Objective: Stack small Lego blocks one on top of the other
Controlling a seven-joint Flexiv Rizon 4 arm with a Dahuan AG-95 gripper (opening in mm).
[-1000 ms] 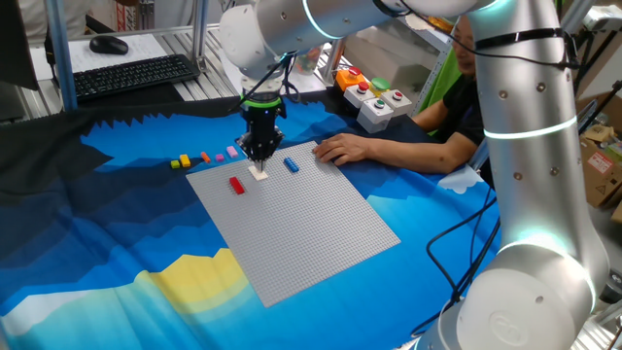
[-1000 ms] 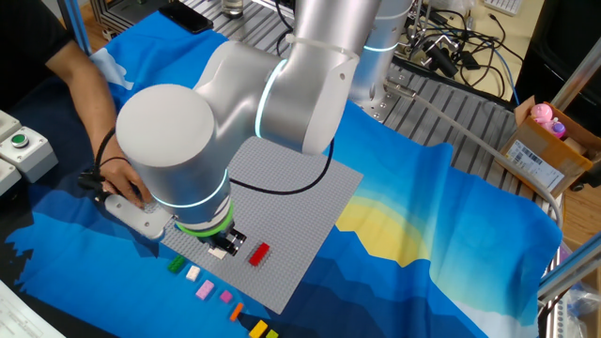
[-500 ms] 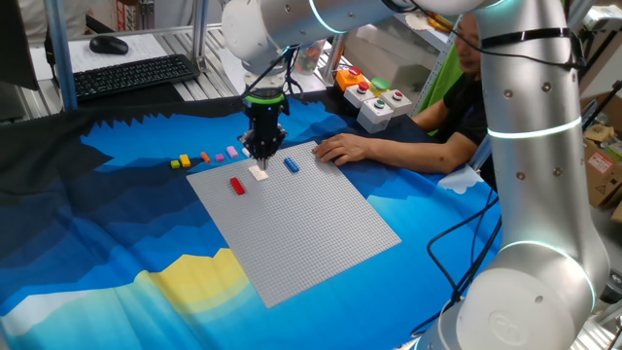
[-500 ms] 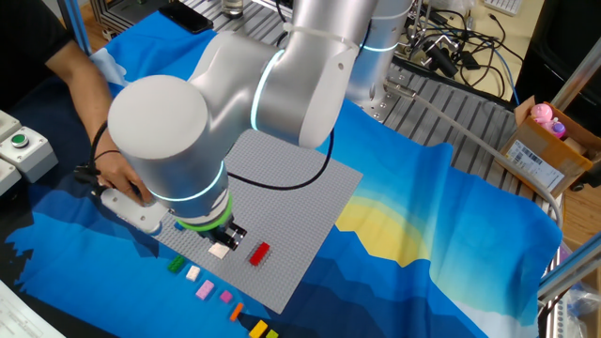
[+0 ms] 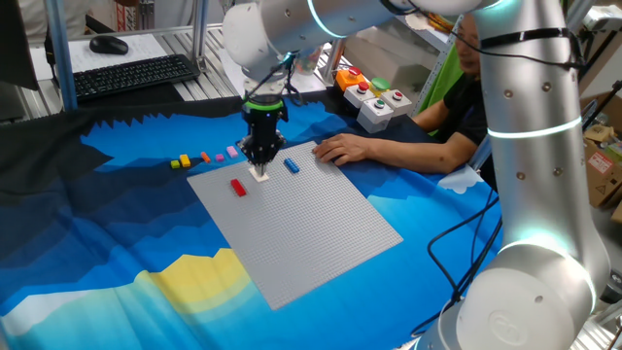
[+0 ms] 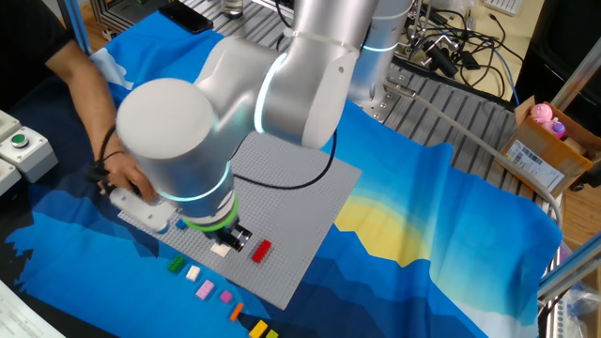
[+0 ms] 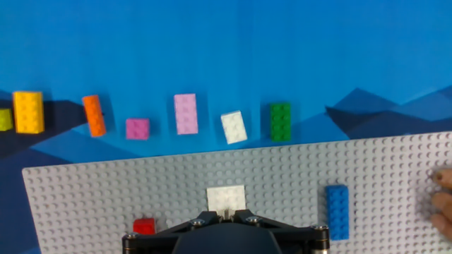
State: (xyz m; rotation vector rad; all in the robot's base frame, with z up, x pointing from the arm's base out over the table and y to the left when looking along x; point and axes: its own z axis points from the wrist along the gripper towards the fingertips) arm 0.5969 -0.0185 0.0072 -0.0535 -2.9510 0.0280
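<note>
A white brick (image 7: 226,197) sits on the grey baseplate (image 7: 282,176), with a red brick (image 7: 144,226) to its left and a blue brick (image 7: 337,212) to its right. My gripper (image 7: 226,214) hangs straight over the white brick's near edge, fingertips pressed almost together. It does not grip the brick's sides. From the fixed views the gripper (image 5: 260,161) stands just above the white brick (image 5: 260,174). Loose yellow (image 7: 28,111), orange (image 7: 93,115), small pink (image 7: 137,128), pink (image 7: 186,113), white (image 7: 234,127) and green (image 7: 280,121) bricks lie in a row on the blue cloth beyond the plate.
A person's hand (image 5: 345,148) rests on the plate's far corner, and a fingertip (image 7: 441,201) shows at the right edge of the hand view. A button box (image 5: 374,102) and a keyboard (image 5: 131,76) stand behind the cloth.
My gripper rose slightly and came back down over the white brick. The brick stayed on the plate. The person's hand shifted a little.
</note>
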